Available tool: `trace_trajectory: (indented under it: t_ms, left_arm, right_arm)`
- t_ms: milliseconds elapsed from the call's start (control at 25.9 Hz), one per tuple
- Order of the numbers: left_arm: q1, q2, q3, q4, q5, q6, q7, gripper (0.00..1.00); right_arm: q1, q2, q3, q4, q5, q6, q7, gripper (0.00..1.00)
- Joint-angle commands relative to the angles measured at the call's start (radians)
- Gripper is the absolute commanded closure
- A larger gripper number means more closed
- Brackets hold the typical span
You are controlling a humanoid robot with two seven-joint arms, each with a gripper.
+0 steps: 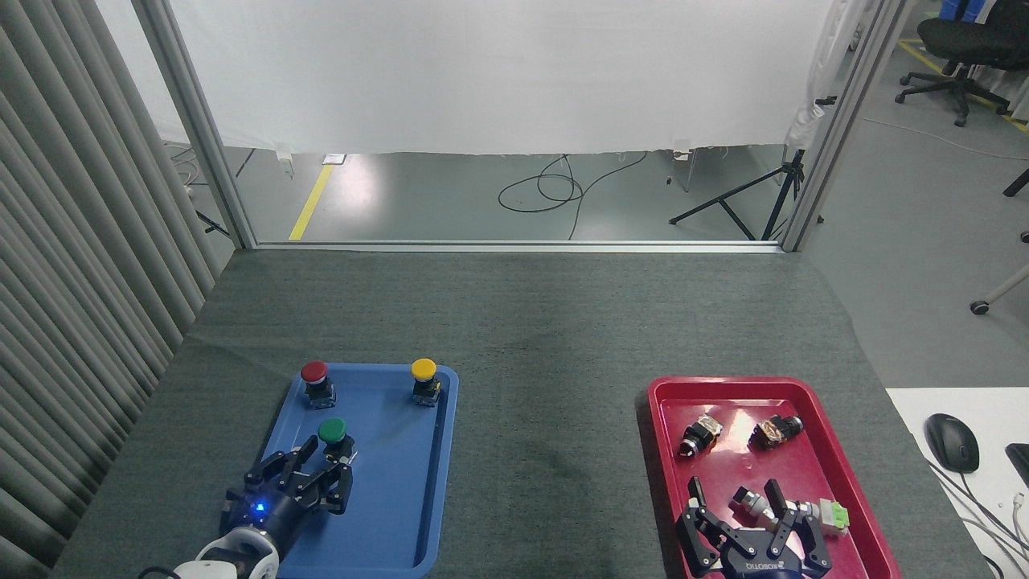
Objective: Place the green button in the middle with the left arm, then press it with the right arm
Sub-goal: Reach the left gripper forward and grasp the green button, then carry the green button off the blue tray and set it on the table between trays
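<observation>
The green button (332, 432) stands upright in the blue tray (402, 490), near its left side. My left gripper (321, 465), black with a small blue light and a white wrist, sits just below and left of the button, open, its fingertips reaching the button's base. My right gripper (735, 503) hovers open over the near end of the red tray (667, 418), around nothing. The dark grey mat (547, 418) lies between the two trays.
A red-capped button (314, 373) and a yellow-capped button (424, 371) stand at the blue tray's far end. Several small switch parts lie in the red tray. A computer mouse (951, 441) rests on a white table at the right. Curtain slats line the left.
</observation>
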Motion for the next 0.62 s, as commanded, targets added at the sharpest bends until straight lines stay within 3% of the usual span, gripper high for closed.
trace_trajectory:
  t_ms: [0, 116, 154, 309, 386, 541, 579]
  left_arm:
    - [-0.020, -0.006, -0.017, 0.044, -0.011, 0.001, -0.002, 0.47]
    - [-0.031, -0.008, -0.039, 0.050, -0.010, 0.001, 0.000, 0.48]
    - [-0.031, -0.008, -0.045, 0.050, -0.011, 0.001, 0.001, 0.53]
    - [-0.034, 0.002, -0.083, 0.041, -0.011, -0.023, 0.009, 0.86]
    - [-0.034, 0.002, -0.088, 0.024, -0.011, -0.063, 0.010, 0.96]
    - [-0.026, -0.021, -0.120, -0.112, -0.011, -0.106, 0.012, 1.00]
    - [-0.031, -0.054, -0.163, -0.132, -0.011, -0.102, 0.012, 1.00]
  right_arm:
    - [0.000, 0.001, 0.000, 0.000, -0.001, -0.001, -0.001, 0.00]
    - [0.000, 0.001, 0.000, 0.000, -0.001, -0.001, -0.001, 0.00]
    - [0.000, 0.001, 0.000, 0.000, -0.001, 0.001, -0.001, 0.00]
    - [0.000, 0.001, -0.002, 0.000, 0.001, 0.001, -0.001, 0.00]
    - [0.000, 0.001, -0.002, 0.002, 0.001, 0.002, -0.001, 0.00]
    - [0.000, 0.003, -0.002, 0.000, -0.001, 0.002, -0.001, 0.00]
    - [0.000, 0.005, -0.002, 0.000, -0.001, 0.002, -0.001, 0.00]
